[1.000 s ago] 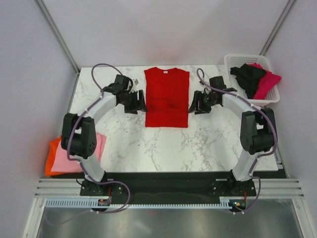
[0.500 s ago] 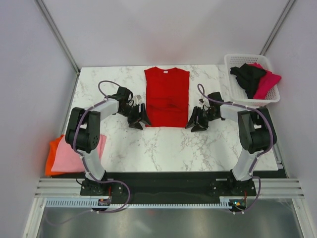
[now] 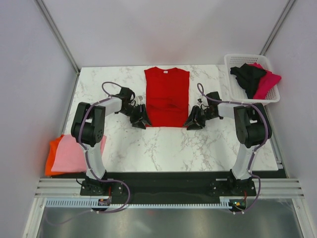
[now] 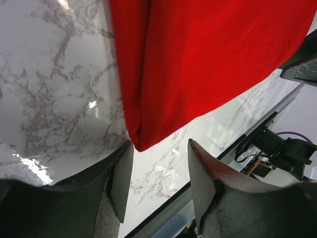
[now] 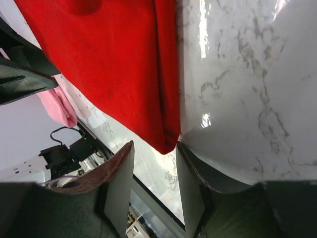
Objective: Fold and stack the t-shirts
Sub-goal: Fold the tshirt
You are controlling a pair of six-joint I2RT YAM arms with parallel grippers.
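As red t-shirt (image 3: 167,96) lies on table (image 3: 124,144), long axis near-to-far, 2 near hem corners are straddled: left gripper (image 3: 140,120) at left, right gripper (image 3: 192,122) at right, jaws parted, nothing clamped.

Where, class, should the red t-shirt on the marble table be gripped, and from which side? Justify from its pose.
Grip its two near hem corners, one per gripper, each approached from its own outer side, low over the table. The red t-shirt lies flat as a long rectangle, collar far, so those corners are free, reachable edges. The left gripper and right gripper straddle them, open.
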